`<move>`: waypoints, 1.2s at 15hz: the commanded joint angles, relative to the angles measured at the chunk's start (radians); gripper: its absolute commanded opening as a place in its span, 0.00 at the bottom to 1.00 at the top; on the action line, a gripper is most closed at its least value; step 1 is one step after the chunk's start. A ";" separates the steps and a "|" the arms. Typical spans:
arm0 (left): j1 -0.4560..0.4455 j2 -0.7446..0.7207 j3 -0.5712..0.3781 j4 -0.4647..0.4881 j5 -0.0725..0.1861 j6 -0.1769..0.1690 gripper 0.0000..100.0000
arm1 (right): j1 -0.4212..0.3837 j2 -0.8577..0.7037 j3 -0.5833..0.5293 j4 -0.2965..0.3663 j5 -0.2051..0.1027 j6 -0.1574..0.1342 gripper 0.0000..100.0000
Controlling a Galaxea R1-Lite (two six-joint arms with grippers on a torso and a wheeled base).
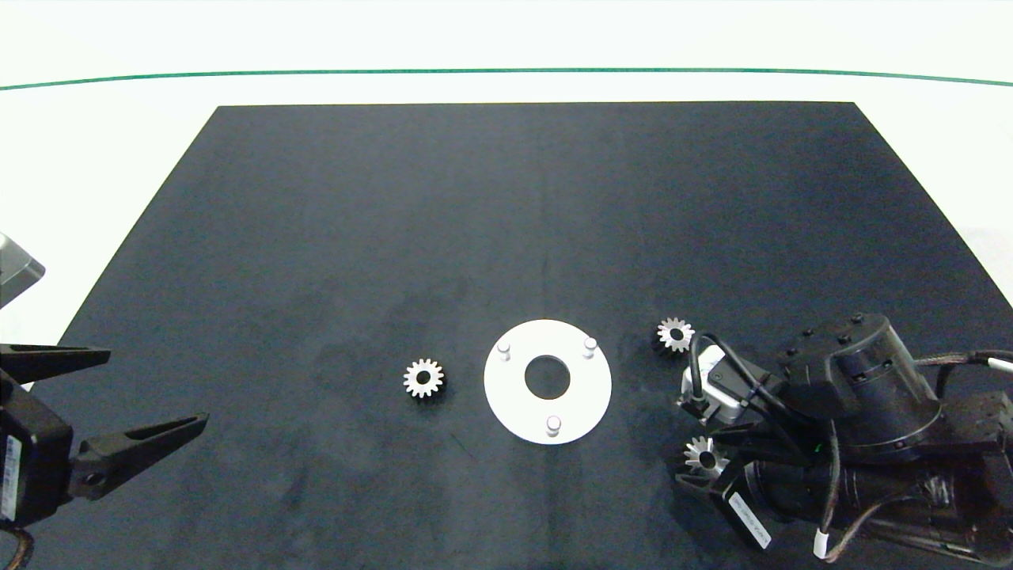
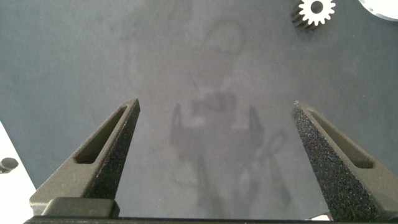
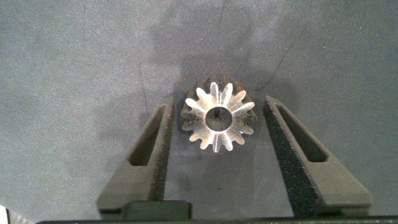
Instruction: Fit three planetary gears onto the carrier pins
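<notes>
A flat white disc (image 1: 513, 398) with a large centre hole lies on the black mat, and its three carrier pins (image 1: 553, 425) stand bare. One silver gear (image 1: 424, 378) lies left of the disc and a second gear (image 1: 675, 334) lies to its right. The third gear (image 1: 704, 457) lies flat on the mat further to the front right. My right gripper (image 3: 217, 102) is open and straddles this third gear (image 3: 217, 115), with a small gap on each side. My left gripper (image 2: 215, 104) hangs open over bare mat at the left edge, far from the left gear (image 2: 316, 9).
The black mat (image 1: 506, 222) covers most of the white table, with a green line (image 1: 506, 71) across the far side. The right arm's dark body (image 1: 855, 412) fills the front right corner. A grey object (image 1: 16, 273) shows at the left edge.
</notes>
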 commanded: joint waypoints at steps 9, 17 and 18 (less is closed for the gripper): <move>0.002 -0.003 0.000 0.001 0.000 0.002 1.00 | 0.000 0.005 0.003 0.000 -0.001 -0.001 0.34; 0.003 -0.003 0.000 0.002 0.000 0.004 1.00 | 0.000 0.007 0.003 0.002 -0.001 -0.001 0.18; 0.003 -0.003 -0.001 0.002 0.001 0.004 1.00 | 0.000 0.007 0.003 0.002 -0.001 -0.001 0.16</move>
